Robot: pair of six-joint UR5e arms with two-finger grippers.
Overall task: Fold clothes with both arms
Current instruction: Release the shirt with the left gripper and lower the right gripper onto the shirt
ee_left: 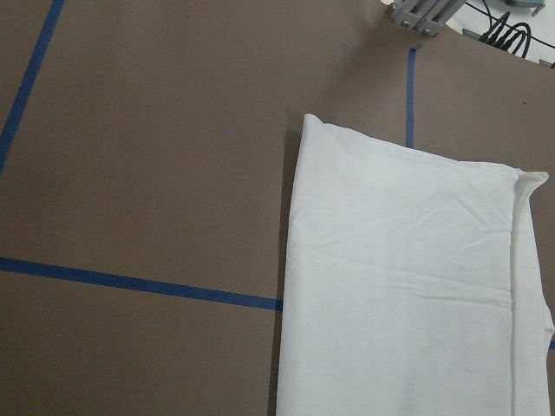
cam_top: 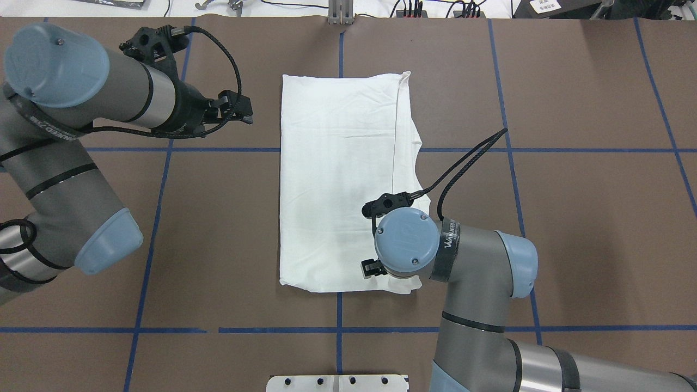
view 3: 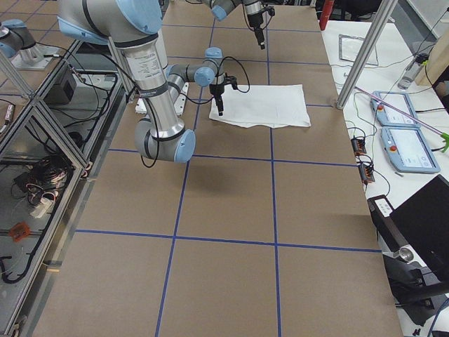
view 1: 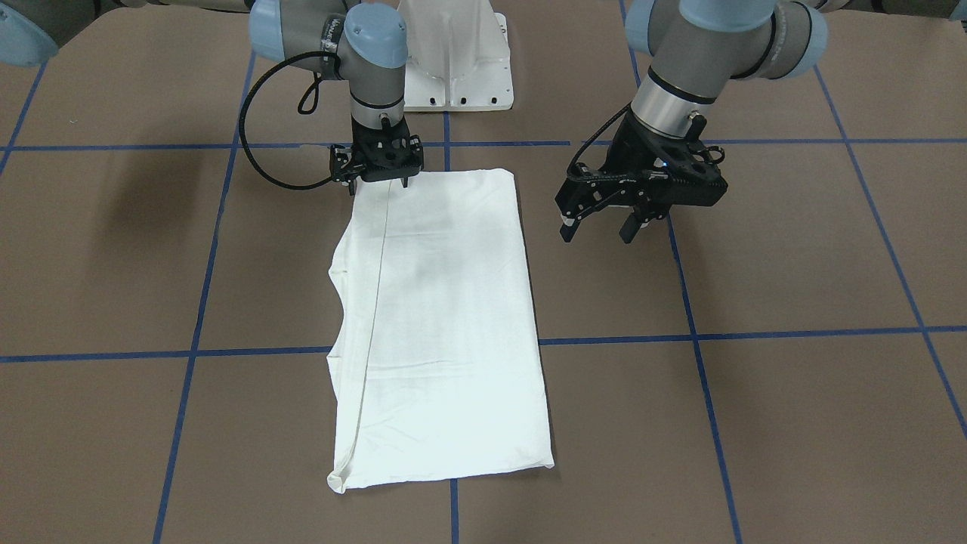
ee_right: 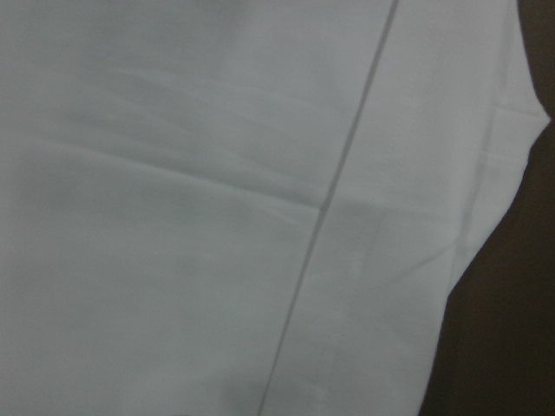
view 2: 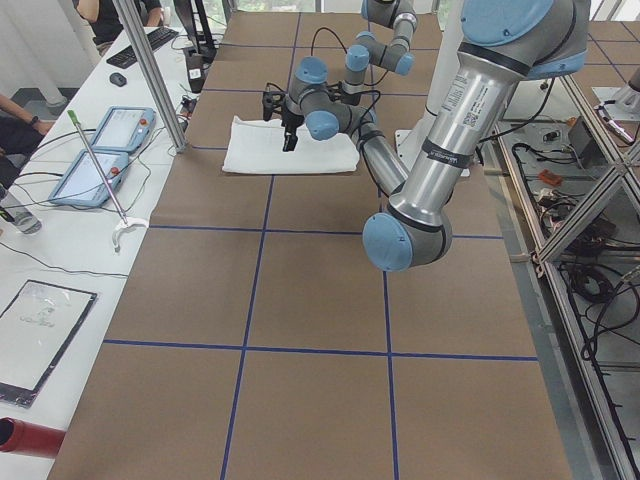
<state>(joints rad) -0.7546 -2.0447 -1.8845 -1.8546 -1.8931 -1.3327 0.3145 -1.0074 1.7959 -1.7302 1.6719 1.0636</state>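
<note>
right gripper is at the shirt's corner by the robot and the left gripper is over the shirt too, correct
Not quite. The left gripper hangs beside the shirt, over the table, as the front-facing view shows. The right gripper is at that corner.

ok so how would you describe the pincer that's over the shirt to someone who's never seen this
On the brown table gridded with blue tape, a folded white shirt lies in the middle. At the shirt's corner nearest the white pedestal, the right pincer points straight down over the cloth. The left pincer instead hangs tilted over bare table beside the shirt.
</note>
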